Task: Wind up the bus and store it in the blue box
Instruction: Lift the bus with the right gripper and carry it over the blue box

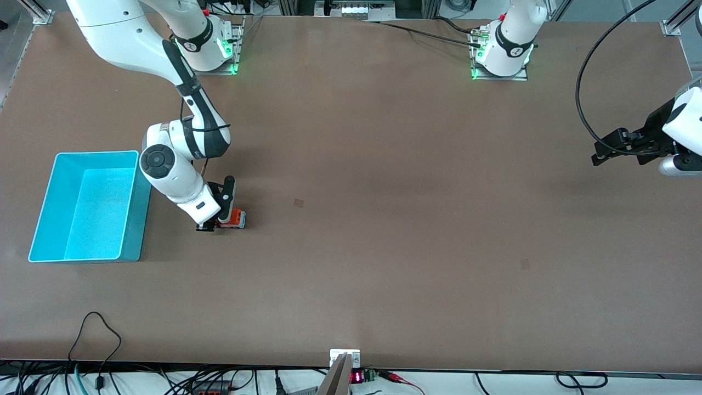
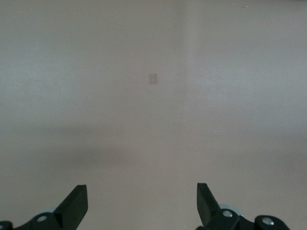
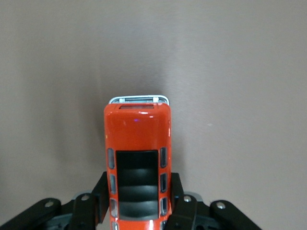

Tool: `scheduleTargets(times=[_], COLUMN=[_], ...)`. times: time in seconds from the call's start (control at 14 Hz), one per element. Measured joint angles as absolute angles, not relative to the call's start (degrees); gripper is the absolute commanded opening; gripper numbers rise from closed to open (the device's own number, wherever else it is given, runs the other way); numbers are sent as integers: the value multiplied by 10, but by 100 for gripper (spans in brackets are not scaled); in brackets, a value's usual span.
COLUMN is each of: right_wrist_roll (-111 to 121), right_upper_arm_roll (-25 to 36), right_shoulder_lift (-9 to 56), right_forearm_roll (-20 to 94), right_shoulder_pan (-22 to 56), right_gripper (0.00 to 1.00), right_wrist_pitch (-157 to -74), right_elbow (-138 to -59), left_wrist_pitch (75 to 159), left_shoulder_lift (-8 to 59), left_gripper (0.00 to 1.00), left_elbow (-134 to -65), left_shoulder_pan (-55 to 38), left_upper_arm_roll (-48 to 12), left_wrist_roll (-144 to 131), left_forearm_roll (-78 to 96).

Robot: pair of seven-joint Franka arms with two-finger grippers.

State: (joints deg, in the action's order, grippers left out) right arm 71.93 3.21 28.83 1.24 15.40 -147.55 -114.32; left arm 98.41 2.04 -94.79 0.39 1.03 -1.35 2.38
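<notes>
The small orange-red bus (image 1: 235, 218) stands on the table a little way from the blue box (image 1: 88, 206), toward the left arm's end. My right gripper (image 1: 215, 224) is down at the table and shut on the bus. In the right wrist view the bus (image 3: 137, 139) shows its orange roof and dark windows, with a finger (image 3: 100, 197) pressed on each side of its rear half. The blue box is open-topped and empty. My left gripper (image 1: 600, 154) waits open and empty above the table at the left arm's end; its fingertips (image 2: 76, 200) stand wide apart.
A small dark mark (image 1: 298, 203) lies on the brown table near the middle. Cables and a small display run along the table edge nearest the front camera (image 1: 356, 376).
</notes>
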Motion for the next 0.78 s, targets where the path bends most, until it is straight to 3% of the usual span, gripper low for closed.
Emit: scheduleTargets(times=[0.21, 0.78], right_wrist_roll=[691, 436], right_upper_arm_roll=[39, 64], right_shoulder_lift=[269, 211], right_forearm_roll=[68, 72], right_shoulder_pan=[125, -1], right_gripper=[0, 0], right_wrist_pitch=[-1408, -1244], right_elbow=[-1109, -1064], left_wrist_pitch=[984, 984], left_shoulder_lift=[20, 20], left_gripper=[100, 100], left_elbow=[-948, -948], left_shoulder_pan=[4, 4], left_upper_arm_roll=[10, 6], left_wrist_roll=[-13, -13], left_forearm_roll=[24, 24])
